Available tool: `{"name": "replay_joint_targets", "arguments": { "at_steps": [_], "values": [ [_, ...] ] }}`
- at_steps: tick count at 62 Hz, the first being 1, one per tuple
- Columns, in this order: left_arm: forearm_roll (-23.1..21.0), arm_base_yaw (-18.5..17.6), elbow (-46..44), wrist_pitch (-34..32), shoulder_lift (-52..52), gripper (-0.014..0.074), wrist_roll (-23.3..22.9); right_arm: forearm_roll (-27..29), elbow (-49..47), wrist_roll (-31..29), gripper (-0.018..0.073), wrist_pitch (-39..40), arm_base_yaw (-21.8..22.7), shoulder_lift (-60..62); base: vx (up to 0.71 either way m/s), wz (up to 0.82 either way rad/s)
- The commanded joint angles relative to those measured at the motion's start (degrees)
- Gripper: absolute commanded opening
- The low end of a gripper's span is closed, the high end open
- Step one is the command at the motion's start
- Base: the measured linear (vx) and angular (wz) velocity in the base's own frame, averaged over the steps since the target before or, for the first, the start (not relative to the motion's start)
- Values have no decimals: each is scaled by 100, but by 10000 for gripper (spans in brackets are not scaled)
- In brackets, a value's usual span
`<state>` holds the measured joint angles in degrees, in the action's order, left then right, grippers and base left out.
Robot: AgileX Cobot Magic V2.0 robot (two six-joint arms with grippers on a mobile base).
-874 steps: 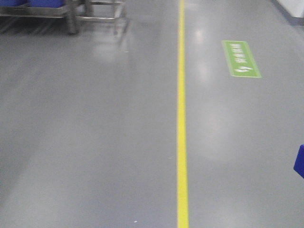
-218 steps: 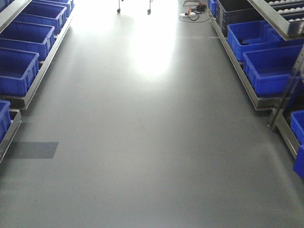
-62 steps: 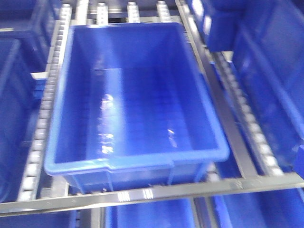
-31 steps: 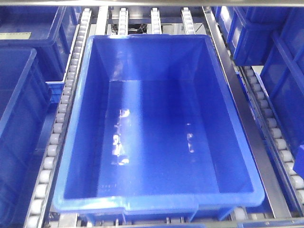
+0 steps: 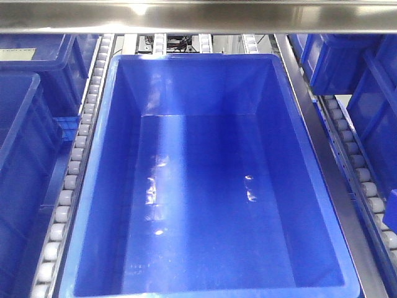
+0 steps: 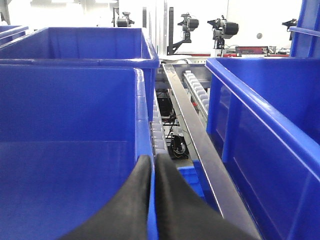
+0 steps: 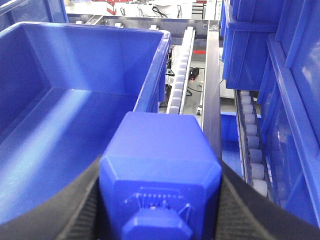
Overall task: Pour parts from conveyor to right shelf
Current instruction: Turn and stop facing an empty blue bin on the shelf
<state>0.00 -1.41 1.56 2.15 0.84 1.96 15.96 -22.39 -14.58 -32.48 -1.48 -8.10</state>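
My right gripper [image 7: 161, 197] is shut on the part [image 7: 160, 160], a boxy bright-blue block with a square nub facing the camera; black fingers [image 7: 82, 205] press both its sides. The block hangs over the right rim of a large blue bin [image 7: 100, 55]. That bin [image 5: 198, 57] fills the front view and nothing lies in it. It rests on the right shelf [image 5: 313, 143], a steel rack with white roller lanes [image 5: 68, 180]. My left gripper [image 6: 152, 162] is shut on nothing, above the gap beside another blue bin [image 6: 70, 125]. The conveyor is out of view.
More blue bins [image 5: 25, 155] flank the middle one on both sides. A steel crossbar [image 5: 198, 17] spans the top of the front view. A steel rail [image 7: 211, 90] and rollers [image 7: 180, 75] run between the bins. Camera stands [image 6: 187, 25] rise behind the rack.
The front view went from open floor to the rack. In the last second the middle bin has grown and slid lower, and the steel crossbar has come in at the top.
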Motion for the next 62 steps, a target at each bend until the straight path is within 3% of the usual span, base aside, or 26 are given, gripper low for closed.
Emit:
{"name": "replay_joint_targets", "arguments": {
  "at_steps": [1,62],
  "values": [
    [0,-4,177,-443,60,-6,-49,30,-146,-34,-5,434,-2,-115,5,-1],
    [0,-8,177,-443,63,-6,-49,30,-146,-34,-5,434,-2,-115,1,0]
  ]
}}
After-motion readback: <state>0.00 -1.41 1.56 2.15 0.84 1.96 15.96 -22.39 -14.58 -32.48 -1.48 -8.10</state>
